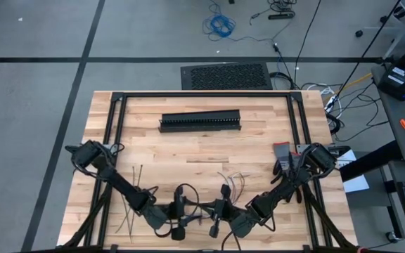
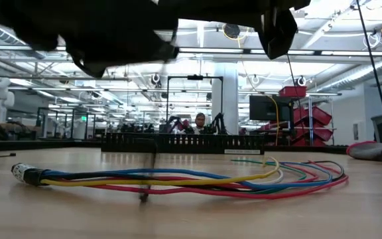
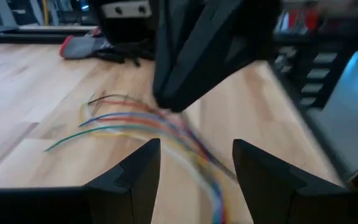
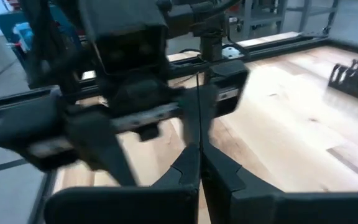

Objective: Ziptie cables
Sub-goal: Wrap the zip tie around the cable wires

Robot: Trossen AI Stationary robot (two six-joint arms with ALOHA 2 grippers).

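Note:
The cables (image 2: pixel 197 180), a loose bundle of coloured wires, lie flat on the wooden table near its front edge (image 1: pixel 232 180). My right gripper (image 4: pixel 199 163) is shut on one ziptie (image 4: pixel 199 112), a thin dark strip that stands upright in front of the cables (image 2: pixel 150 166). My left gripper (image 3: pixel 195 171) is open, facing the right one (image 1: pixel 188 208). The cables (image 3: pixel 166 134) run on the table below and ahead of its fingers, which touch nothing. Several spare zipties (image 1: pixel 133 193) lie on the table's left. My right gripper pinches the ziptie (image 4: pixel 199 140) between its two shut fingers, at their free ends. The fingers reach nearly level, across the strip. The strip stands upright above the fingers, and its lower end (image 2: pixel 143 194) reaches down to the table by the cables.
A long black slotted duct (image 1: pixel 200 121) lies across the far middle of the table. A grey and red glove (image 1: pixel 281 156) rests by the right arm's base. A black metal frame (image 1: pixel 118 105) borders the tabletop. Bare wood lies between the duct and the grippers.

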